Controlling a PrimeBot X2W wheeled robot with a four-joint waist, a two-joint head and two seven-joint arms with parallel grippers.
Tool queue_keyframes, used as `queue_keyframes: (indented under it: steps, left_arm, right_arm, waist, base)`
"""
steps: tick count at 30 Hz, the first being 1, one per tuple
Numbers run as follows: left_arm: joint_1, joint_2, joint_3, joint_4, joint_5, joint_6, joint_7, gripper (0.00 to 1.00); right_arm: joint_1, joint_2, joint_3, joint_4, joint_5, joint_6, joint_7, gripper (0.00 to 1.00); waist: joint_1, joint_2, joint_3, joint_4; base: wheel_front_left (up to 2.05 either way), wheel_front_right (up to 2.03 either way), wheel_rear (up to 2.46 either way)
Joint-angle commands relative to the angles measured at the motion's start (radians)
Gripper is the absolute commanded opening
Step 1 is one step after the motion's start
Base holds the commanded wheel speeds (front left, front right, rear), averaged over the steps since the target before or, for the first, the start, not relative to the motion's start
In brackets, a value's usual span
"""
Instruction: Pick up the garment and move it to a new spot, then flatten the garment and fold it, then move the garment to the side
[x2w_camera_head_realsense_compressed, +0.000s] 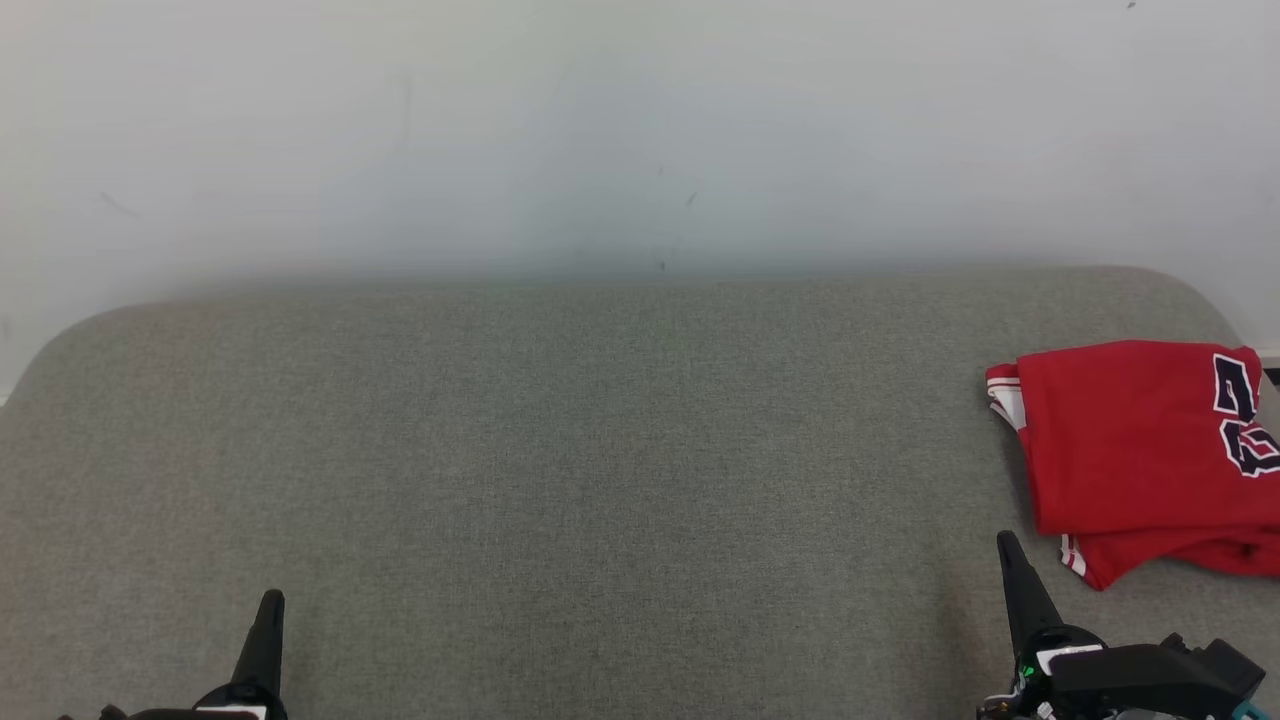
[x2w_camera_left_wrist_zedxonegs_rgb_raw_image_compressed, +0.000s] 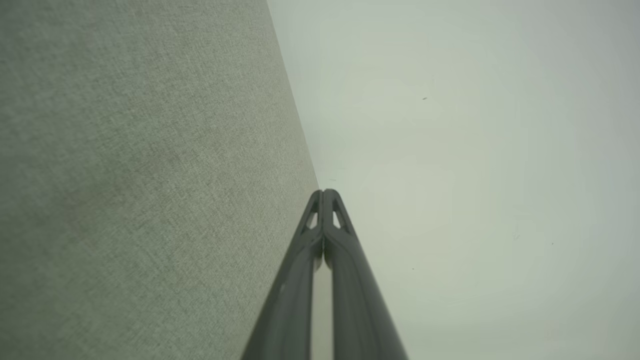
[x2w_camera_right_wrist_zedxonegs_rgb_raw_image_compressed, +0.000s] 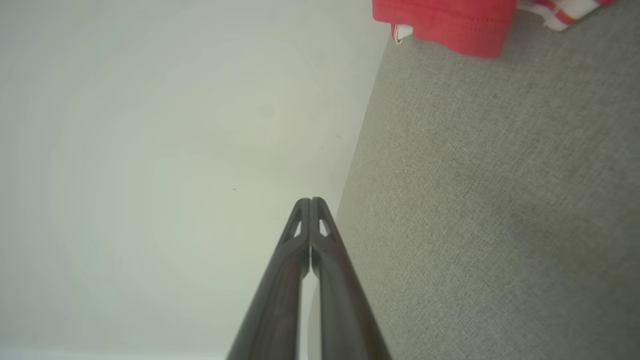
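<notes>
at the lower left of the head view the left fingers (x2w_camera_head_realsense_compressed: 270, 606) rise as one dark spike over the grey fabric-covered counter (x2w_camera_head_realsense_compressed: 600, 470), pointing toward the pale wall (x2w_camera_head_realsense_compressed: 600, 130) behind it. in the left wrist view these fingers (x2w_camera_left_wrist_zedxonegs_rgb_raw_image_compressed: 324, 200) are pressed together right to the tips, with nothing between them, and their tips sit on the line where the counter's far edge meets the wall.

the middle of the counter is plain grey cloth, with rounded far corners.

toward the right, the right fingers (x2w_camera_head_realsense_compressed: 1006, 545) stand at the lower right of the head view, tilted a little to the left. the right wrist view shows the right fingers (x2w_camera_right_wrist_zedxonegs_rgb_raw_image_compressed: 311, 206) shut tight tip to tip, gripping nothing.

the garment (x2w_camera_head_realsense_compressed: 1140, 450) lies folded at the right end of the counter, red with white-and-red striped trim and dark numerals edged in white, and it runs out of the head view's right edge. its near left corner is close beside the right fingers but apart from them. in the right wrist view a stitched red hem of the garment (x2w_camera_right_wrist_zedxonegs_rgb_raw_image_compressed: 450, 25) and a bit of its striped trim lie at the top edge, well ahead of the fingertips.
</notes>
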Motion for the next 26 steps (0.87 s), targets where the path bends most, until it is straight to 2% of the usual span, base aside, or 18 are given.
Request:
queue_keyframes:
  steps: [1,26]
  left_arm:
    - [-0.022,0.005,0.004,-0.008,-0.019,-0.008,0.005,0.0]
    - [-0.062,0.005,0.014,-0.011,-0.2,-0.007,0.064,0.0]
  right_arm:
    - [-0.017,0.0,-0.001,-0.004,0.024,-0.002,0.002,0.0]
    - [-0.037,0.0,-0.003,-0.007,0.215,-0.002,0.017,0.0]
  waist:
    - [-0.0001,-0.0001,0.001,0.0]
    - [-0.0001,-0.0001,0.031,0.006]
  base:
    - [0.0,0.0,0.0]
    - [0.0,0.0,0.0]
